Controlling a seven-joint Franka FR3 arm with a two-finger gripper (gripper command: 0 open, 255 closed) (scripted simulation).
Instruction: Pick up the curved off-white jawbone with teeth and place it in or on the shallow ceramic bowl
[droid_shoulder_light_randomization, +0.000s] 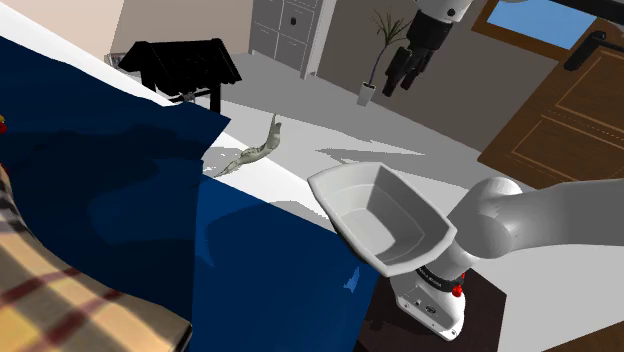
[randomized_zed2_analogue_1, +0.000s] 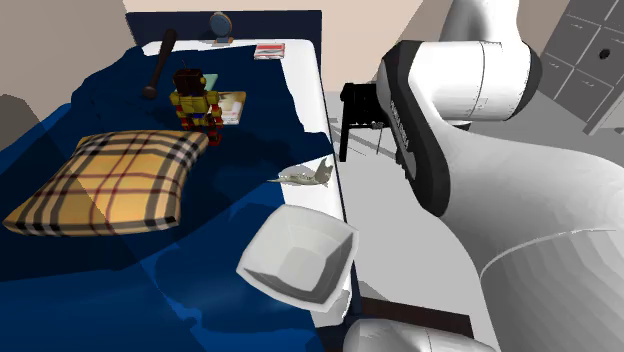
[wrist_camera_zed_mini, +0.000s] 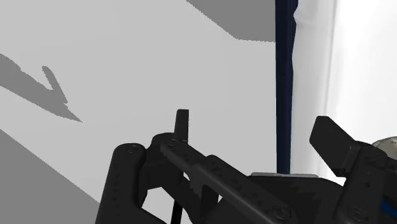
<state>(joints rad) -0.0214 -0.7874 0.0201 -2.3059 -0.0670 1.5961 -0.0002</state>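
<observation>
The curved off-white jawbone lies on the white edge of the bed, beside the blue blanket. A shallow, squarish white bowl sits at the blanket's near corner, closer to the stand than the bone. My black gripper hangs high over the grey floor, well off to the shoulder view's right of the jawbone and above the bowl. Its fingers stand apart with nothing between them, so it is open. In the wrist view, floor and the bed's blue edge lie beyond the fingers.
A plaid pillow, a toy figure, a dark bat and a book lie on the bed. A black side table stands past the bed's edge. A potted plant, a dresser and a wooden door stand behind.
</observation>
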